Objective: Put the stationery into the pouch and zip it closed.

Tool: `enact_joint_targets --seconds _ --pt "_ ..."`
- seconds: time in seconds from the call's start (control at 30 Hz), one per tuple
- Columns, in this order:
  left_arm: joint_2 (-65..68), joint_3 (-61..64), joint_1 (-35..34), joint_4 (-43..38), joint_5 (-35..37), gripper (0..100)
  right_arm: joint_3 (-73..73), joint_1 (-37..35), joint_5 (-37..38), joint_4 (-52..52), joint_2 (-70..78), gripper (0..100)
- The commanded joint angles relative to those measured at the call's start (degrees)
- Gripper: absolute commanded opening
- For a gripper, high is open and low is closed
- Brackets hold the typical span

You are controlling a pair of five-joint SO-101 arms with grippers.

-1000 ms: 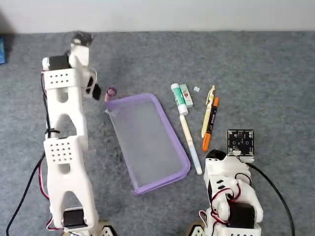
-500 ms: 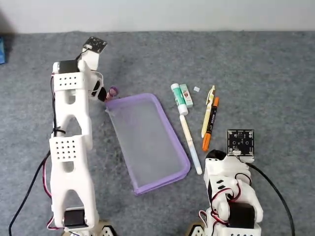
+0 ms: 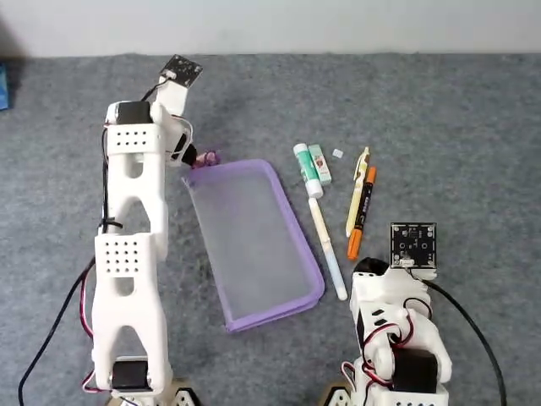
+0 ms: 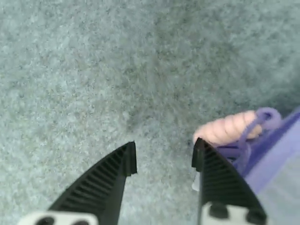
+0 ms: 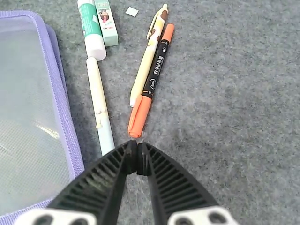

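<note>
Left arm has swung in toward the pouch [image 3: 249, 245], whose far corner and pink zipper pull [image 4: 225, 131] have shifted sideways. Right arm is folded off the pouch's near right corner, right gripper [image 5: 137, 157] closed on nothing, tips just short of the orange marker [image 5: 152, 84] lying right of the pouch. Left arm is outstretched along the pouch's left side; left gripper [image 4: 164, 157] parted, empty, one finger just beside the pull at the far corner.
</note>
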Motion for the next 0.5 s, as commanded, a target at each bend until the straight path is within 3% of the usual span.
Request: enact_joint_targets --seconds 0.0,0.2,0.47 --pt "-0.9 -5.8 1.6 6.1 -4.2 21 -1.5 -0.4 -0.2 0.1 0.0 0.8" --pt "-0.5 -7.4 4.3 8.3 -8.3 21 -1.5 -0.4 -0.2 0.0 0.0 0.8" --pt "5.0 -6.2 3.6 2.5 -9.1 21 -1.5 -0.4 -0.2 0.2 0.0 0.8"
